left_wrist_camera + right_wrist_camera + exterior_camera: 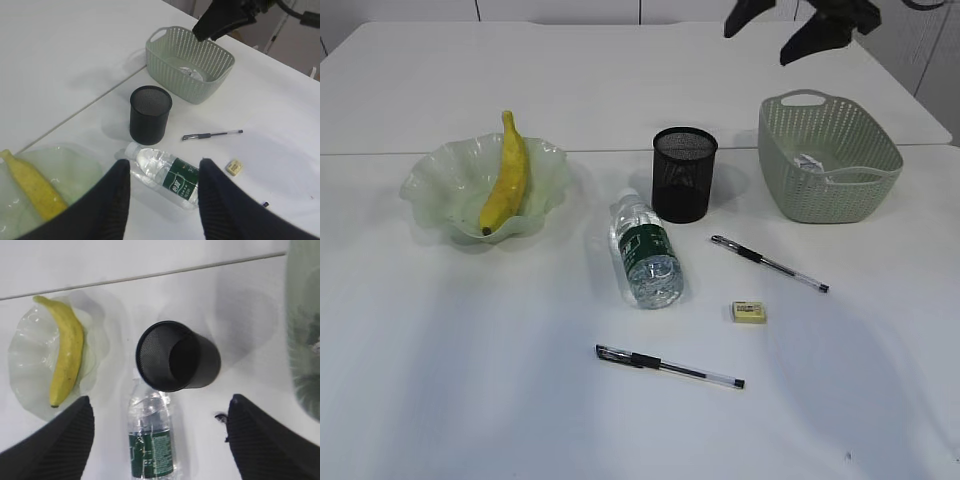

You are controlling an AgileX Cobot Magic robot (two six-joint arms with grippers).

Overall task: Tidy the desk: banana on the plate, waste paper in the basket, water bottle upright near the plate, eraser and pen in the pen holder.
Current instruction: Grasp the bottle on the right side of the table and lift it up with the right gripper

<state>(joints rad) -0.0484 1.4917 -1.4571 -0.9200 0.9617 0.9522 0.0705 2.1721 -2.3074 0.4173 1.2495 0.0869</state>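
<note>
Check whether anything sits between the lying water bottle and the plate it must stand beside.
Nothing visible does. The water bottle lies on its side, right of the plate holding the banana; only bare table separates them. The pen holder stands behind it.

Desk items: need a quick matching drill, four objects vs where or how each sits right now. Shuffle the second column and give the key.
1. banana
2. water bottle
3. waste paper
4. eraser

a. lying on its side beside the pen holder
b. in the basket
c. on the plate
d. flat on the table between two pens

Pairs: 1-c, 2-a, 3-b, 4-d
</note>
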